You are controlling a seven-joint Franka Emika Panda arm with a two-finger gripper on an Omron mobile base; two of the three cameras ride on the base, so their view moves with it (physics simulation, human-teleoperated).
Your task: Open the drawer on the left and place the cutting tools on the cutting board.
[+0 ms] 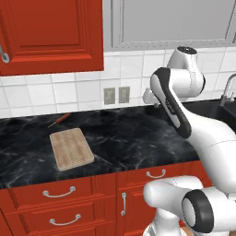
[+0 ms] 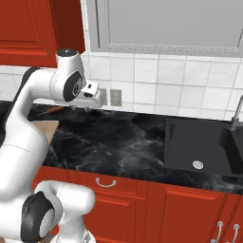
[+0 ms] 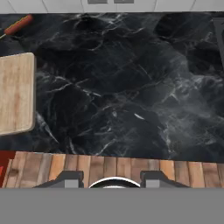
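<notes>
The cutting board (image 1: 71, 148) lies flat on the black marble counter (image 1: 138, 138), left of the arm, its long side running slightly askew from the counter's front edge and its near corner close to that edge. Just behind it, apart from the board, a thin red-handled tool (image 1: 60, 119) rests near the tiled wall. From the board rightward the stone is bare all the way to the dark sink (image 2: 199, 147), with a faucet (image 2: 236, 114) at its far side.

Under the counter's front lip, the drawer (image 1: 59, 192) sits closed, its silver bow handle flush with the neighbouring fronts; a narrower drawer front (image 1: 156, 174) is just to its right, above a cabinet door.

The arm rises from the base, bends at the elbow and holds the gripper (image 3: 112, 178) high over the middle of the counter, pointing down. In the hand view the counter's front edge and the wooden floor beyond lie just above the fingertips (image 3: 70, 178), with the board's end at the left. The two tips stand well apart, nothing between them, though only their ends show
</notes>
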